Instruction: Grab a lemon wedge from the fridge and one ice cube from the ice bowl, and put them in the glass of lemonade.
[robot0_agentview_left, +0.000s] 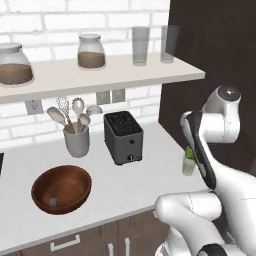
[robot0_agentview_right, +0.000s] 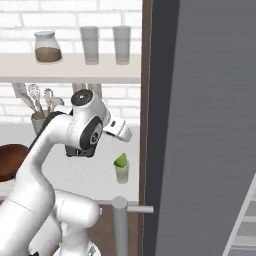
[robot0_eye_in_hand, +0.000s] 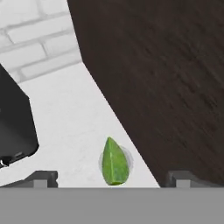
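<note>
The lemon wedge (robot0_eye_in_hand: 114, 162) stands point-up in the glass of lemonade (robot0_eye_in_hand: 127, 158), on the white counter beside a dark wood panel. Both base views show the same pair: wedge (robot0_agentview_left: 188, 152) in glass (robot0_agentview_left: 188, 166), and wedge (robot0_agentview_right: 120, 160) in glass (robot0_agentview_right: 121, 174). My gripper (robot0_eye_in_hand: 111, 178) hovers above the glass, open, its fingertips (robot0_eye_in_hand: 41, 177) wide apart and touching nothing. The ice bowl (robot0_agentview_left: 75, 176) sits at the counter's front left with one ice cube (robot0_agentview_left: 53, 201) in it. The grey fridge (robot0_agentview_right: 210, 125) door fills the right side.
A black toaster (robot0_agentview_left: 123, 136) stands mid-counter, with a white utensil crock (robot0_agentview_left: 77, 141) to its left. The shelf above carries two jars (robot0_agentview_left: 91, 51) and two tall glasses (robot0_agentview_left: 140, 46). The dark wood panel (robot0_agentview_left: 210, 60) walls the counter's right end. The fridge handle (robot0_agentview_right: 119, 220) is near my base.
</note>
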